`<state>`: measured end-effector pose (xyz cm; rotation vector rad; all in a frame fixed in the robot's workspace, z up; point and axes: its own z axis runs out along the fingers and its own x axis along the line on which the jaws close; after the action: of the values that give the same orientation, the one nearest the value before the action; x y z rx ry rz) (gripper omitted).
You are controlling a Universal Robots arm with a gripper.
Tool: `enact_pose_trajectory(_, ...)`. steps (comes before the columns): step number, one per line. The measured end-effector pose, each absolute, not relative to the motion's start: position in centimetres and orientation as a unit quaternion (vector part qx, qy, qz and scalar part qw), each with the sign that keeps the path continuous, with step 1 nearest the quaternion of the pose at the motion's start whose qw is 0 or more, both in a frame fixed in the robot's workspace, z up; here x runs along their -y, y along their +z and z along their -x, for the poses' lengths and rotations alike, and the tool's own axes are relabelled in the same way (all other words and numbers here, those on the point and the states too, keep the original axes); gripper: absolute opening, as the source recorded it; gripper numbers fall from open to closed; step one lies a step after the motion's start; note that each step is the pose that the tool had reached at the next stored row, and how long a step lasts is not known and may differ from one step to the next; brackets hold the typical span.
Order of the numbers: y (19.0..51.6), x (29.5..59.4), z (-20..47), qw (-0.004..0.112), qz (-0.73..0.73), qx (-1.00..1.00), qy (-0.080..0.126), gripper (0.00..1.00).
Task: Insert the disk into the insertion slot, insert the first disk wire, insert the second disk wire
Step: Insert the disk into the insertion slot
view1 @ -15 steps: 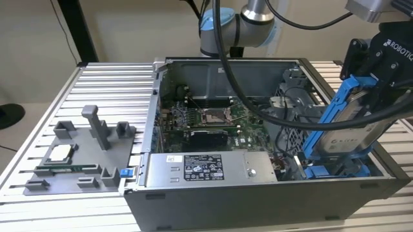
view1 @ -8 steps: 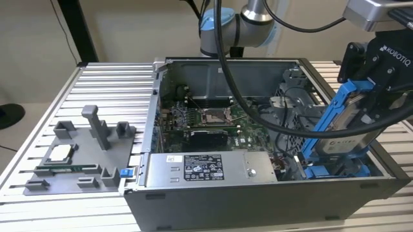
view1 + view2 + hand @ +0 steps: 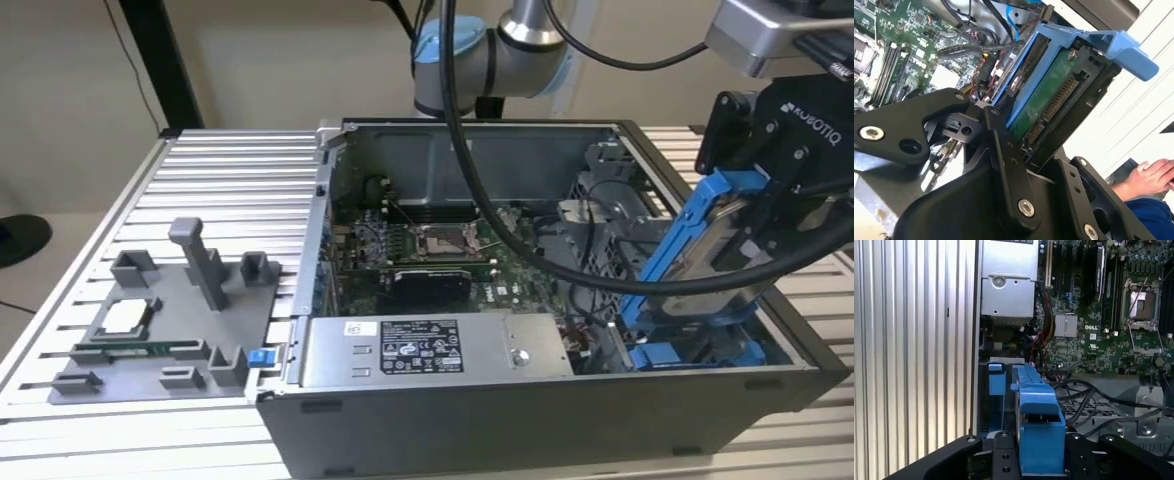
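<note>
Exterior view places the disk (image 3: 718, 250) at the exterior view's right end of the open computer case (image 3: 534, 420), raised and steeply tilted, with its upper end near the case's rim and its lower end pointing down into the case. It is a flat silver-grey drive clipped in a bright blue plastic carrier frame whose long rail runs along its edge. The second wrist view shows its underside as a green circuit board with a row of connector pins, and a blue tab of the carrier juts out past one end. In the first wrist view the carrier appears edge-on as a narrow blue block. The gripper (image 3: 767, 225) holds the disk, its black fingers (image 3: 1004, 150) closed against it from both sides. Just below the disk's lower end lies the insertion slot (image 3: 683, 352), grey metal with blue fittings, in the case's near corner; whether the disk touches it cannot be told. Thick black cables (image 3: 561, 250) sweep across the case in front of the disk. Farther in sit the motherboard (image 3: 427, 250) and the grey labelled power-supply box (image 3: 427, 350). The case stands on a slatted metal desk (image 3: 227, 180), with a grey parts fixture (image 3: 160, 330) at the exterior view's left. A person's hand (image 3: 1154, 177) rests beyond the gripper in the second wrist view.
</note>
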<state>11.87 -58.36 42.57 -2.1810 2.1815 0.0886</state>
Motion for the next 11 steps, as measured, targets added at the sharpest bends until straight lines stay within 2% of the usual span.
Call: enact_pose_trajectory(11, 41.2, 58.7, -11.9, 0.028, 0.686, -0.727, 0.029, 0.00)
